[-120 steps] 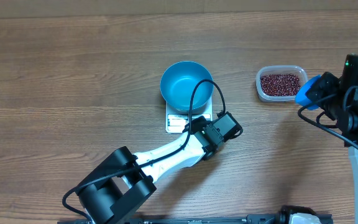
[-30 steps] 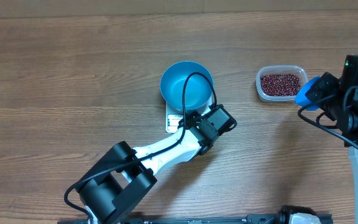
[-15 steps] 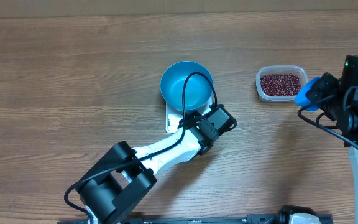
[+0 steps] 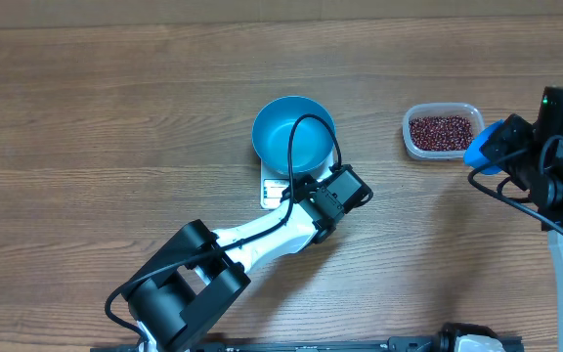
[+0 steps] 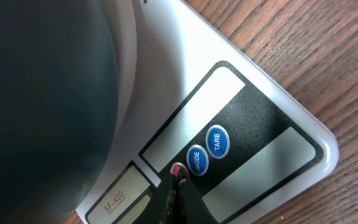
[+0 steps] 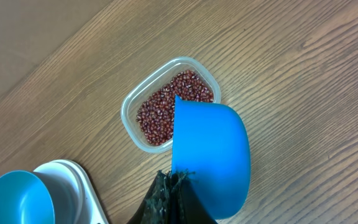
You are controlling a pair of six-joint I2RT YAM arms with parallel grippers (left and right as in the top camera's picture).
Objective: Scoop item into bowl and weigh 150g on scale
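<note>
While the closed, empty left pincer [image 5: 178,186] touches the red button [image 5: 178,169] of the flat white scale [image 5: 278,155] bearing the round teal-blue bowl [image 4: 286,137], a slip could hit the MODE button [image 5: 196,160], and the right pincer [image 6: 169,186] clamps a blue plastic scoop [image 6: 213,155] near the red-brown beans [image 4: 440,130]

The table [image 4: 115,117] is a brown wood-grain surface, its planks running left to right across the overhead view. The tub [image 4: 408,132] is clear plastic and rounded-rectangular, and sits flat at upper right. The scoop [image 4: 484,145] is small and blue. In the right wrist view, its cup overlaps the tub's lower right corner.
</note>
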